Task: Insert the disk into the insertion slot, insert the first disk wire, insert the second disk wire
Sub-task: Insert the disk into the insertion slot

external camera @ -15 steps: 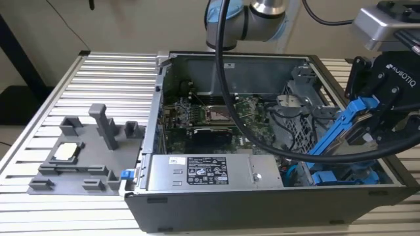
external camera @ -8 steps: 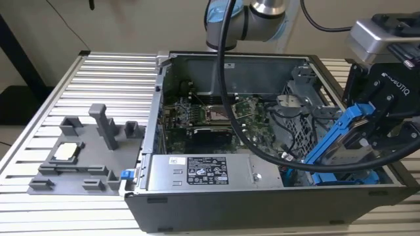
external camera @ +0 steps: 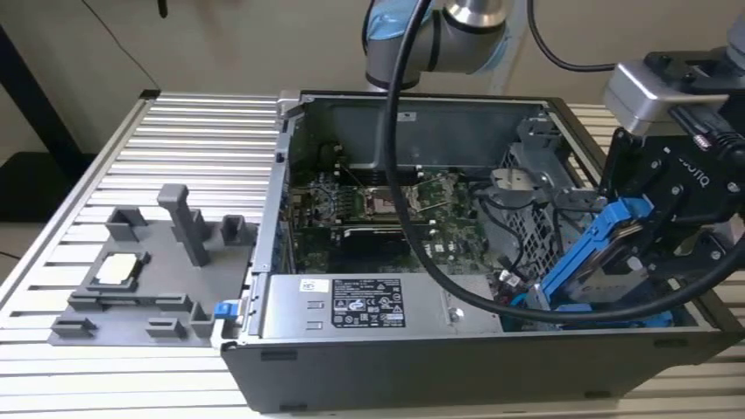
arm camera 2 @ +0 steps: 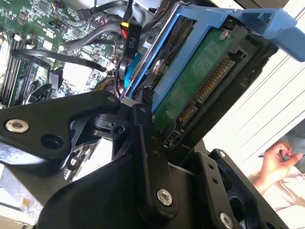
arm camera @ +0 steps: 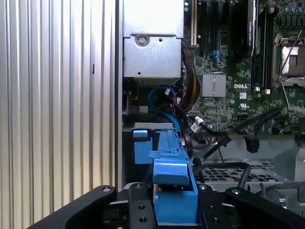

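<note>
My gripper (external camera: 638, 255) is shut on the disk (external camera: 605, 257), a drive in a bright blue caddy. It holds the disk tilted over the case's corner at the exterior view's right. The disk's lower end reaches down to the insertion slot (external camera: 617, 317), where blue plastic shows at the mouth. In the second wrist view the disk (arm camera 2: 200, 81) shows its green board and bare connectors, with black fingers (arm camera 2: 147, 143) clamping it. In the first wrist view the caddy edge (arm camera: 171, 176) points at the slot's blue tabs (arm camera: 142, 143). Loose black and blue cables (arm camera: 164, 98) lie beside the slot.
The open computer case (external camera: 466, 367) stands on a slatted metal table (external camera: 198, 131). Inside are the motherboard (external camera: 372, 205), a grey labelled power-supply box (external camera: 349, 305) and a grey drive cage (external camera: 529, 201). A grey fixture (external camera: 152, 271) lies at the exterior view's left. A person's hand (arm camera 2: 276, 162) is nearby.
</note>
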`<state>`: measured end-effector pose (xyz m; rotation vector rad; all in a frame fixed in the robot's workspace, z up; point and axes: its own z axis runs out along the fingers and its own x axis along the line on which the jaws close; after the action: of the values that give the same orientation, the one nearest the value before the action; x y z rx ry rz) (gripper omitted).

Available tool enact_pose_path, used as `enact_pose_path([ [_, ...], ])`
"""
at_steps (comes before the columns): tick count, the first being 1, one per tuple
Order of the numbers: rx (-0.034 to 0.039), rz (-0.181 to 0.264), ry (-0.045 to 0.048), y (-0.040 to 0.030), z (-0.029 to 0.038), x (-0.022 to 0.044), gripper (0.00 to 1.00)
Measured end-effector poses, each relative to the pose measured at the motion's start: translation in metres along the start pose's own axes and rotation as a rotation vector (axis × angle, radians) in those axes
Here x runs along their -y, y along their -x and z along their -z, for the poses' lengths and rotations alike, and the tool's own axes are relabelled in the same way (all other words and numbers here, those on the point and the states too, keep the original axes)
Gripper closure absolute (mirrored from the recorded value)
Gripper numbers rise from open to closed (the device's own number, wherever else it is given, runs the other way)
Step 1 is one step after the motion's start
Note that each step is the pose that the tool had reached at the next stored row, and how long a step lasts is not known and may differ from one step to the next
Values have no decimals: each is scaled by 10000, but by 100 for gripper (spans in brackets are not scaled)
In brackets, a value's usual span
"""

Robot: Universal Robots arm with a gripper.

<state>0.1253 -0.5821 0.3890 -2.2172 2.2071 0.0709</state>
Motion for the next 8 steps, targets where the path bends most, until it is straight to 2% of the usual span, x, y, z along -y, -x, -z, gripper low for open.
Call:
enact_pose_path([
  [8, 0, 1, 0, -6, -146, 4, 67],
])
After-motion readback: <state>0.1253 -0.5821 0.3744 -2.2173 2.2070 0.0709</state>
